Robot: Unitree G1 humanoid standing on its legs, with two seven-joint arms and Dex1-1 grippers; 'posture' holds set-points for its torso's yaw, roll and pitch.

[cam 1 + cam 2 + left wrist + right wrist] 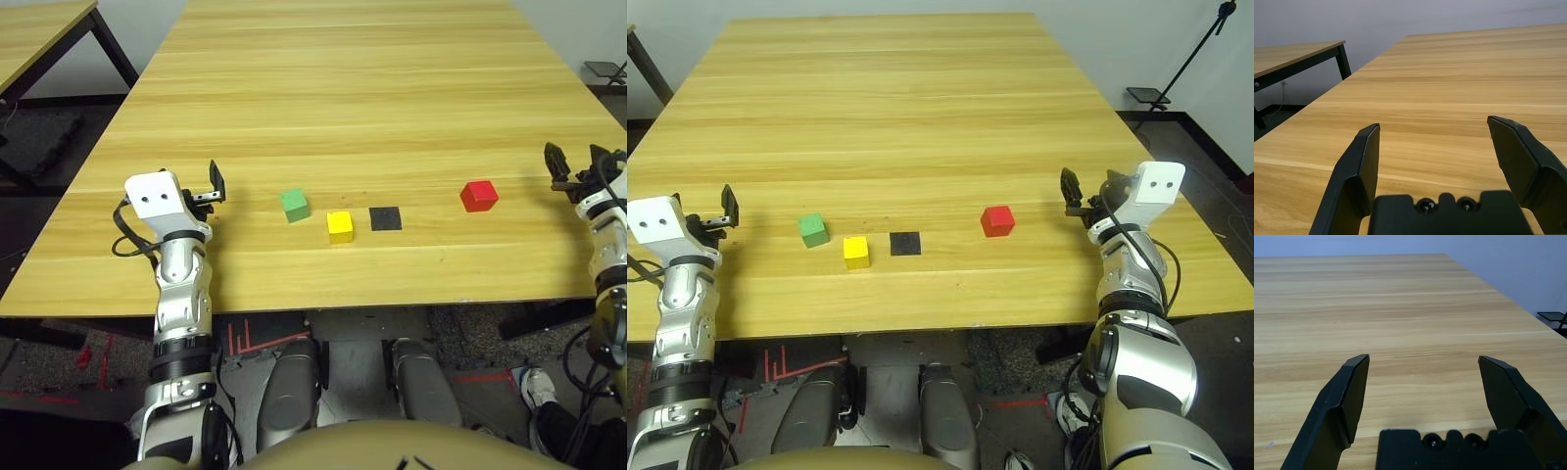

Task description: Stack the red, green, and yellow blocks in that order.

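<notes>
Three small cubes sit in a row near the front of the wooden table. The green block is furthest left, with the yellow block close beside it on the right and slightly nearer to me. The red block sits apart, further right. My left gripper hovers left of the green block, open and holding nothing, and its spread fingers frame bare wood. My right gripper is at the table's right edge, right of the red block, also open and holding nothing, its fingers wide apart.
A flat black square patch lies between the yellow and red blocks. A second wooden table stands off to the far left. A black stand is on the floor beyond the right edge. Bare wood stretches away behind the blocks.
</notes>
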